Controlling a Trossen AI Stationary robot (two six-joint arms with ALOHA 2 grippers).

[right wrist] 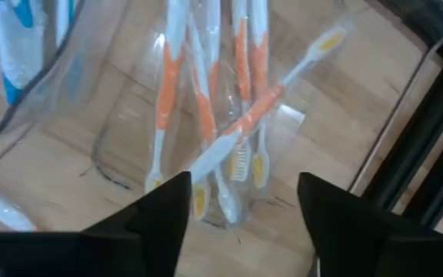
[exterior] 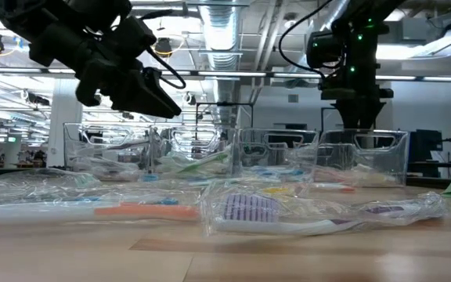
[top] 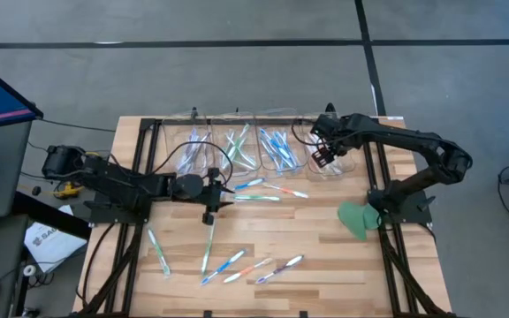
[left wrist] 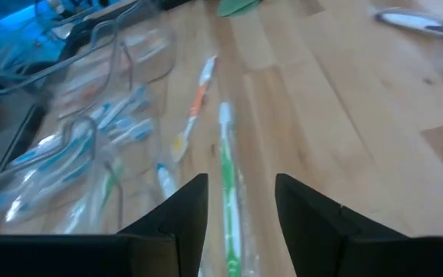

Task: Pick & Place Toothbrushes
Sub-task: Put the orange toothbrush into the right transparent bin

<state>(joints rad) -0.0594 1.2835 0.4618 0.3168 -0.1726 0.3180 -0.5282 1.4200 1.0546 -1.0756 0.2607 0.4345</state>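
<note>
Toothbrushes (right wrist: 206, 115) fill the bin (top: 332, 163) under the empty, parted right gripper (right wrist: 241, 204).

four clear bins (top: 237, 146) are standing in a row, the right gripper (top: 322, 156) hovering over the end one. about eight loose toothbrushes (top: 256, 198) are lying around the left gripper (top: 208, 212). one green disc (top: 355, 219) is lying near the right arm's base.
</note>
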